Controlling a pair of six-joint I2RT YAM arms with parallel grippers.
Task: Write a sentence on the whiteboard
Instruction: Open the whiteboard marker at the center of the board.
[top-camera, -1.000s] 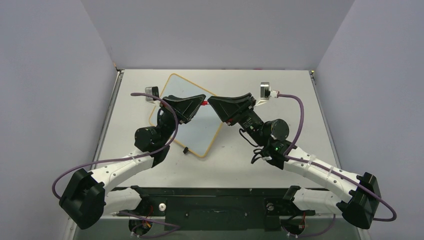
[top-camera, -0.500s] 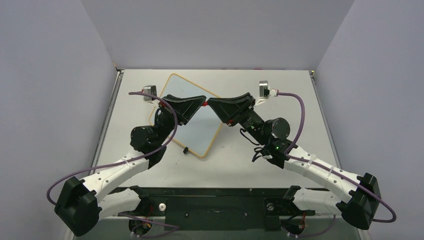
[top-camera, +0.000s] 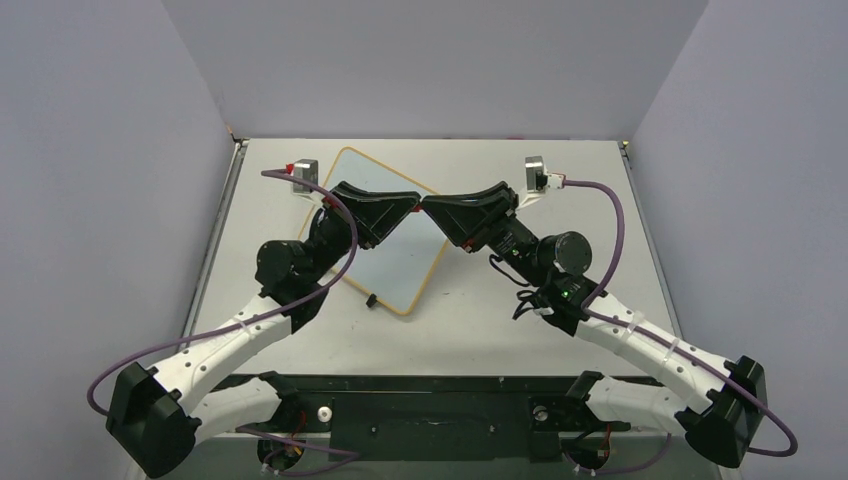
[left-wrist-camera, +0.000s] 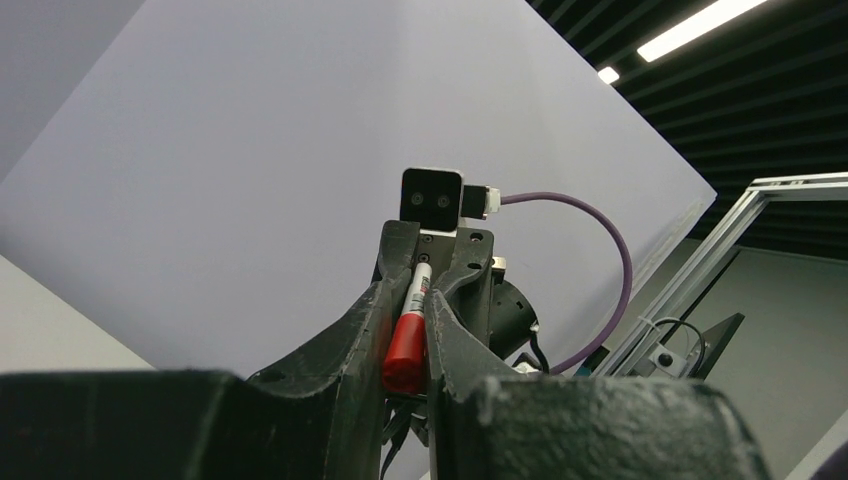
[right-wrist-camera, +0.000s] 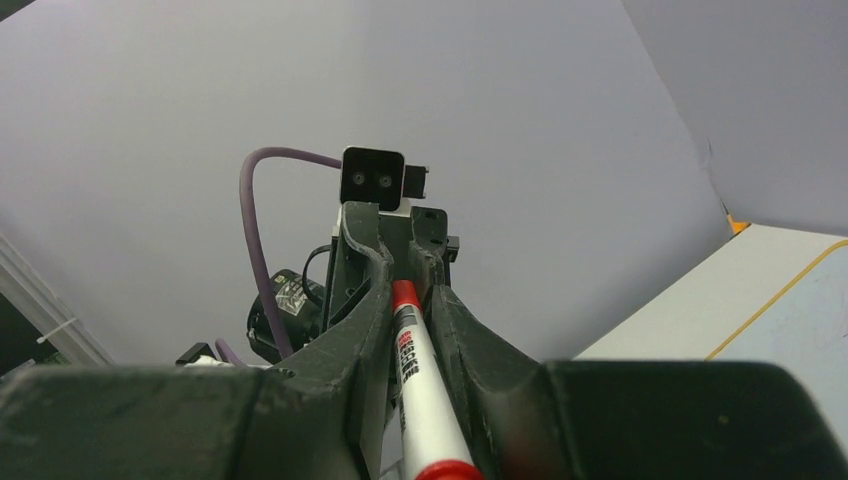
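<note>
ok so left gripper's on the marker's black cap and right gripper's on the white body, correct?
Not black: the left wrist view shows the cap is red. The rest holds: left gripper on the cap, right gripper on the white body.

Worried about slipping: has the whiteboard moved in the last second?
No. The whiteboard still lies at the same spot against the table's left edge.

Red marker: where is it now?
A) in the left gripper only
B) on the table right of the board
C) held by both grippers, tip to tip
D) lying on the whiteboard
C: both wrist views show the red marker running from the left gripper into the right gripper, above the whiteboard.
</note>
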